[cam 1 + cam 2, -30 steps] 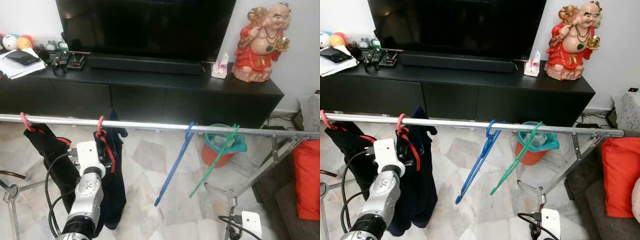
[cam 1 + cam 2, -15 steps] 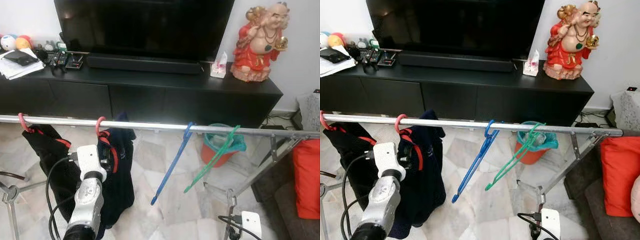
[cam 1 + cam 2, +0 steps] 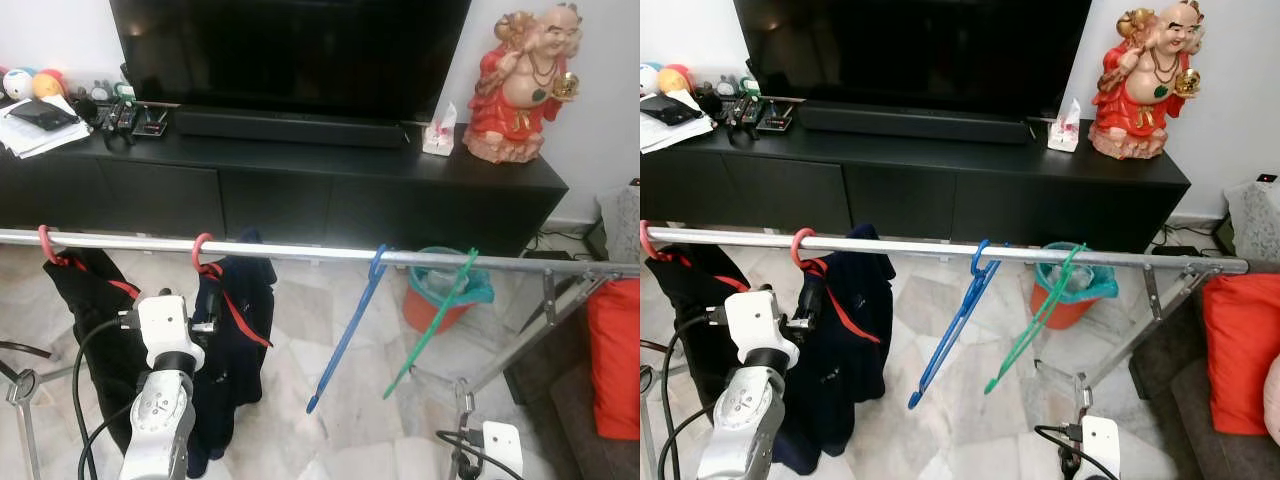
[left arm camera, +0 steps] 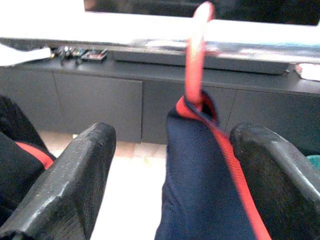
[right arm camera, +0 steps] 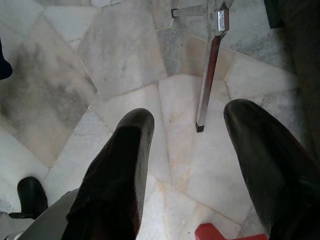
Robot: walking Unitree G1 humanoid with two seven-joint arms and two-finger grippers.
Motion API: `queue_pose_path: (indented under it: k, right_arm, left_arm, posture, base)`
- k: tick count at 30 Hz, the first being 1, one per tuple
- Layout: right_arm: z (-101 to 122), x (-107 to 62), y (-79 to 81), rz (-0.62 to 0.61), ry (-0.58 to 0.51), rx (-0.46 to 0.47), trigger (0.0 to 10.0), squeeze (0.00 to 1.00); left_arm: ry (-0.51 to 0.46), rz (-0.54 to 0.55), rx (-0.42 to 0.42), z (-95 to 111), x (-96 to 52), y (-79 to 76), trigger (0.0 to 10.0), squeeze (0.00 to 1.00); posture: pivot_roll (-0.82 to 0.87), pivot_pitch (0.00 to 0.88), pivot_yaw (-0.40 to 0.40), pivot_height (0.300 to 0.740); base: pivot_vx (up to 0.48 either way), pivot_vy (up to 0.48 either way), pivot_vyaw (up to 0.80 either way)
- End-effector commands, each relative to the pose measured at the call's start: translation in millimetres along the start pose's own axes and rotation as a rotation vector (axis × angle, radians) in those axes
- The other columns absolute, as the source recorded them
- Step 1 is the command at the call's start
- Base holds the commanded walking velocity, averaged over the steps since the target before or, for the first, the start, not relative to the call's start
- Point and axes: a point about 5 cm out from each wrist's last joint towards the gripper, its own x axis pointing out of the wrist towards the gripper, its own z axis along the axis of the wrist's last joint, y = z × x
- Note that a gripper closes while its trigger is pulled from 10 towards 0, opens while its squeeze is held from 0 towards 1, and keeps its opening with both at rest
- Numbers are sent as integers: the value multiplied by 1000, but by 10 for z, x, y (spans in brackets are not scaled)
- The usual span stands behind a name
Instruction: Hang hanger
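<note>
While the red hanger (image 3: 203, 252) hangs on the rail (image 3: 300, 251), the left gripper (image 4: 170, 165) sits spread beside its garment (image 3: 232, 330), gripping nothing. Right gripper (image 5: 200, 165) hangs spread over the floor (image 5: 100, 75).

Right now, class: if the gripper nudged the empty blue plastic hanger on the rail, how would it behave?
The blue plastic hanger would probably swing freely, hooked loosely on the metal rail. It looks thin, so likely light and slightly flexible.

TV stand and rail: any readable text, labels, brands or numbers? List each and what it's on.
No text can be read.
Items at the left end of the TV stand, papers and small gadgets: print, if any, too small to read.
Tissue pack: pattern only, no legible wording.
TV: dark screen, no visible logo.
Statue, hangers and rail: no markings seen.
</note>
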Motion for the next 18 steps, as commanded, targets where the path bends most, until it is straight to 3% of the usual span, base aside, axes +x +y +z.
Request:
queue_pose_path:
  k: [1,12,13,14,15,18]
  right_arm:
    - [-6,-4,-35,-9,4,-4,10000,0]
    - [-23,-7,-29,-9,9,-4,10000,0]
    - [-24,-7,-27,-8,9,-4,10000,0]
    - [-25,-7,-25,-8,9,-4,10000,0]
    - [-28,-8,-20,-7,10,-3,10000,0]
    - [-33,-9,-20,-9,9,1,10000,0]
  left_arm:
    - [0,-33,18,49,-34,-31,10000,1000]
    - [86,30,45,-29,-322,89,10000,1000]
    - [92,40,56,-42,-311,100,10000,886]
    - [97,46,64,-47,-303,109,10000,886]
    - [121,111,54,-100,-263,198,10000,0]
    - [137,111,44,-138,-204,247,10000,0]
  posture:
    - [-91,0,-82,740]
    - [-80,0,-74,740]
    - [-77,0,-73,740]
    - [-78,0,-72,740]
    - [-89,0,-66,740]
    - [-91,0,-64,740]
  base:
    - [0,0,0]
    - [0,0,0]
    - [0,0,0]
    - [0,0,0]
    - [0,0,0]
    - [0,0,0]
